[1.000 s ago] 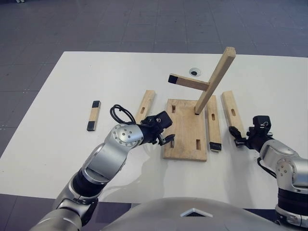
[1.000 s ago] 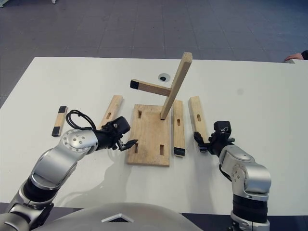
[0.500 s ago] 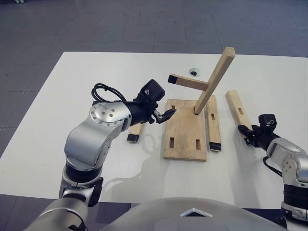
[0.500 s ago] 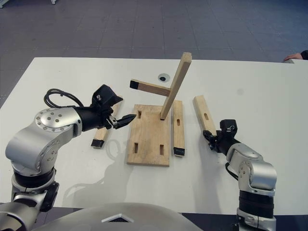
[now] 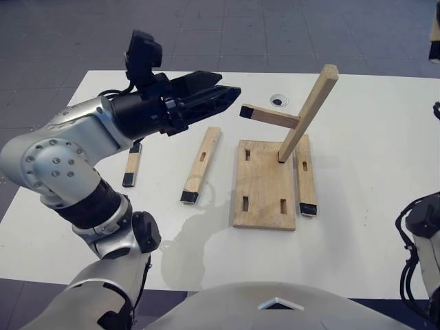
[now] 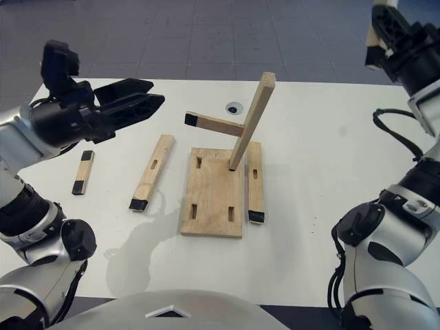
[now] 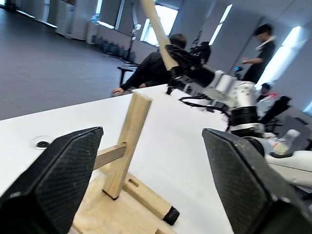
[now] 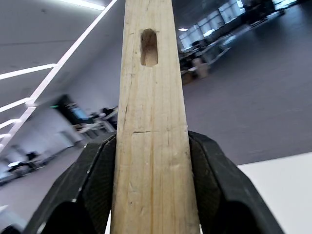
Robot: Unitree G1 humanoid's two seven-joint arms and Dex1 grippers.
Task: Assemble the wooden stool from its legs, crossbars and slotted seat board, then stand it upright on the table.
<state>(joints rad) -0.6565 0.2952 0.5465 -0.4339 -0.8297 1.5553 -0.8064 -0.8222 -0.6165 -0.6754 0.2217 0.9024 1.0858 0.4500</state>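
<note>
Wooden leg point(image 8: 153, 136) is sitting clamped between two dark fingers point(image 8: 97, 187), both pressing against its sides. An oblong slot is facing the camera near its far end. White table point(image 8: 285, 204) is showing behind.

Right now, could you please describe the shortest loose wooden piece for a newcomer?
On the white table, find the seat board at the middle. To the robot's left, beyond the long slotted leg, lies the short bar: the only piece black at both ends.
</note>
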